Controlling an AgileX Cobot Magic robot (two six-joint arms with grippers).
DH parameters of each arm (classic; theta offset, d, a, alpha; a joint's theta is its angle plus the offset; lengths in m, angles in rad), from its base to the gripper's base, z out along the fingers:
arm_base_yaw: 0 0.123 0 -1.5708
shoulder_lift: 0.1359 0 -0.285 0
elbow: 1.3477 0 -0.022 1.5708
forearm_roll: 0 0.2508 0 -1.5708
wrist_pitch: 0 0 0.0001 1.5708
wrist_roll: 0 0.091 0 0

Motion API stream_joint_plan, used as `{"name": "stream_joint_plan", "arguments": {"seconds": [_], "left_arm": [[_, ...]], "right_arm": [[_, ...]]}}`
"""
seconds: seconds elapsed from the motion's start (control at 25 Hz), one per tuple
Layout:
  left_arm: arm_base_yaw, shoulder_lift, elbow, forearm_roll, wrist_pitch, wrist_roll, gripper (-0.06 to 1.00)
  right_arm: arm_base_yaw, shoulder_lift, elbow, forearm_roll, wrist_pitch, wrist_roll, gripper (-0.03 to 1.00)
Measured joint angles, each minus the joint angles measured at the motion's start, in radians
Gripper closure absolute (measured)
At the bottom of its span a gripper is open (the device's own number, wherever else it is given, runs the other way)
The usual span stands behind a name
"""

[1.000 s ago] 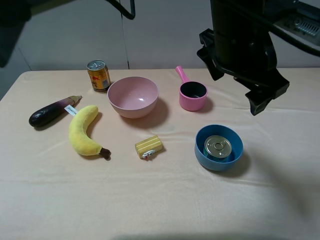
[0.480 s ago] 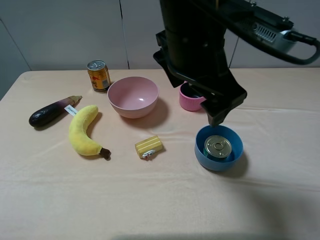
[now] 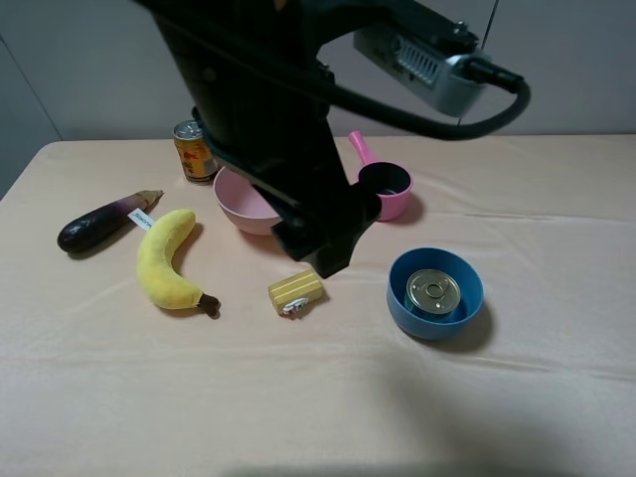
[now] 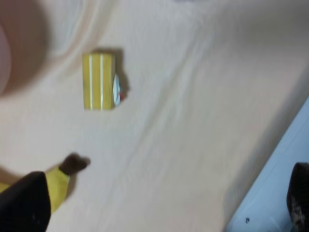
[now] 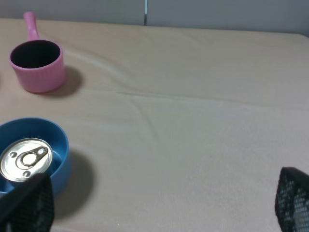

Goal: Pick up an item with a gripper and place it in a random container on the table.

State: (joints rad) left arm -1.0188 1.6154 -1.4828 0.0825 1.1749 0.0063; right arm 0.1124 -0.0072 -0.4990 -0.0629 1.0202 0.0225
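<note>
The tin can (image 3: 432,292) sat upright inside the blue bowl (image 3: 437,326), pull-tab lid facing up, so by my read the placing was done and the step in hand was getting clear.

The right gripper (image 5: 159,203) was released; its black fingertips (image 5: 29,205) showed wide apart at the edges of its wrist view, high above the table, holding nothing. The left gripper (image 4: 161,203) was spread open and empty too, over the cloth near the yellow block (image 4: 99,81), well apart from the blue bowl.

A big black arm (image 3: 268,119) crossed the high view, its tip above the yellow block on the far side from the blue bowl; it was the left arm.

To finish well, I judged: keep both jaws apart; stay high while travelling sideways, so no finger clips the bowl's rim and tips the can; watch the pink pot (image 3: 383,194) just behind the blue bowl and the pink bowl (image 3: 238,204) further off; mind the looping cable (image 3: 497,109) too.
</note>
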Motion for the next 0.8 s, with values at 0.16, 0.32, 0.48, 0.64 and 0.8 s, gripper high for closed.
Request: {"name": "stream_joint_plan", "arguments": {"seconds": [0.16, 0.32, 0.48, 0.64, 0.8], "left_arm": [[0.000, -0.104, 0.103, 0.000, 0.000, -0.006, -0.05], [0.000, -0.212, 0.207, 0.000, 0.000, -0.006, -0.05], [0.000, -0.308, 0.300, 0.000, 0.000, -0.006, -0.05], [0.000, -0.386, 0.377, 0.000, 0.000, -0.006, -0.05], [0.000, -0.448, 0.438, 0.000, 0.000, -0.006, -0.05]], "right_arm": [[0.000, 0.000, 0.000, 0.000, 0.000, 0.000, 0.27], [0.000, 0.000, 0.000, 0.000, 0.000, 0.000, 0.27], [0.000, 0.000, 0.000, 0.000, 0.000, 0.000, 0.27], [0.000, 0.000, 0.000, 0.000, 0.000, 0.000, 0.27], [0.000, 0.000, 0.000, 0.000, 0.000, 0.000, 0.27]]}}
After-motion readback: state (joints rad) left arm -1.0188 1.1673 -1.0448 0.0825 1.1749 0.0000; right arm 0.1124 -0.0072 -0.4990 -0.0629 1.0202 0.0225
